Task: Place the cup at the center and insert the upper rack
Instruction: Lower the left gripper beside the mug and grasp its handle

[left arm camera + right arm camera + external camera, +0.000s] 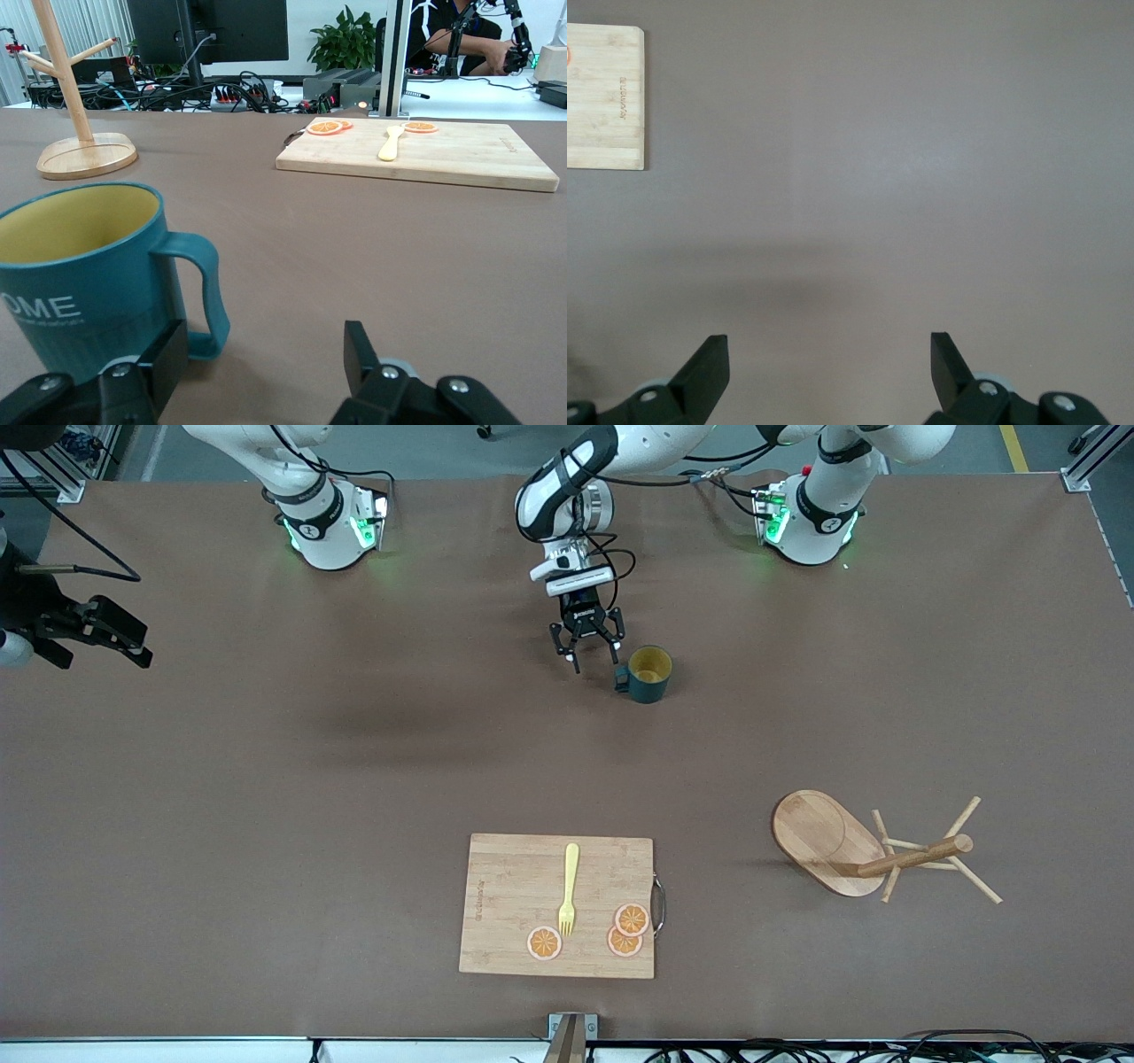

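Observation:
The cup (649, 676), dark teal with a yellow inside, stands upright on the brown table between the two arm bases, and its handle points toward the right arm's end. My left gripper (595, 661) is low beside that handle, open. In the left wrist view the cup (80, 266) sits by one finger, its handle just inside the gap of the left gripper (264, 354), not gripped. The upper rack (904, 859), a wooden mug tree, stands on its oval base toward the left arm's end, nearer the front camera than the cup. My right gripper (142, 651) waits open over the right arm's end.
A bamboo cutting board (523, 903) lies near the table's front edge, carrying a yellow fork (568, 890) and three orange slices (632, 919). The right wrist view shows the right gripper (830, 363) over bare table, with a corner of the board (602, 97).

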`<act>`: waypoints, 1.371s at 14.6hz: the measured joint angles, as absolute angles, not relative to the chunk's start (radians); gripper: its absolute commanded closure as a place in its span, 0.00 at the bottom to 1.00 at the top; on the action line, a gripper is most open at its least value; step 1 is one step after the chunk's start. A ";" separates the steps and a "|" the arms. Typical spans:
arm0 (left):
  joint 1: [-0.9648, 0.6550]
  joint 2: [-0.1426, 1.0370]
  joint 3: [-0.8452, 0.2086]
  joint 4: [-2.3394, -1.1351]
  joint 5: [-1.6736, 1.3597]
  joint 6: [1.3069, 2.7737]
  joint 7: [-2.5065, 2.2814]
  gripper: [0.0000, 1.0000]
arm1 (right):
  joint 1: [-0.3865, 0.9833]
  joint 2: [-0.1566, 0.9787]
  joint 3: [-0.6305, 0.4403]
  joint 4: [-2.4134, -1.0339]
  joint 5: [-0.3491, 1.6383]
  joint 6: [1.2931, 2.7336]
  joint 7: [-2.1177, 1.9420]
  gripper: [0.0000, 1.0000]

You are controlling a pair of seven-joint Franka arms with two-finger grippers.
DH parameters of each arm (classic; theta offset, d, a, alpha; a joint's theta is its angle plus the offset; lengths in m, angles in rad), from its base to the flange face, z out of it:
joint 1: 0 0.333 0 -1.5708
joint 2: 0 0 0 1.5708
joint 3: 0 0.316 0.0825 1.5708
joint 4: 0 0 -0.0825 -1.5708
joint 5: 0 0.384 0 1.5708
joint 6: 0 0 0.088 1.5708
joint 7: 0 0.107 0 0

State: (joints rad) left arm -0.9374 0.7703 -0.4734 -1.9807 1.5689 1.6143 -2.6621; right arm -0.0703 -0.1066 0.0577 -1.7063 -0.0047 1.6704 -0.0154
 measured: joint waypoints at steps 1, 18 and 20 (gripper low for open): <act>-0.937 0.773 -0.472 -1.974 1.569 1.614 -2.662 0.21 | -0.070 -0.107 0.058 -1.706 -0.005 1.670 -0.015 0.00; -0.938 0.815 -0.426 -1.951 1.600 1.614 -2.662 0.48 | -0.070 -0.107 0.053 -1.707 -0.005 1.665 -0.015 0.00; -0.937 0.815 -0.426 -1.946 1.600 1.614 -2.662 0.49 | -0.070 -0.107 0.054 -1.707 -0.005 1.665 -0.015 0.00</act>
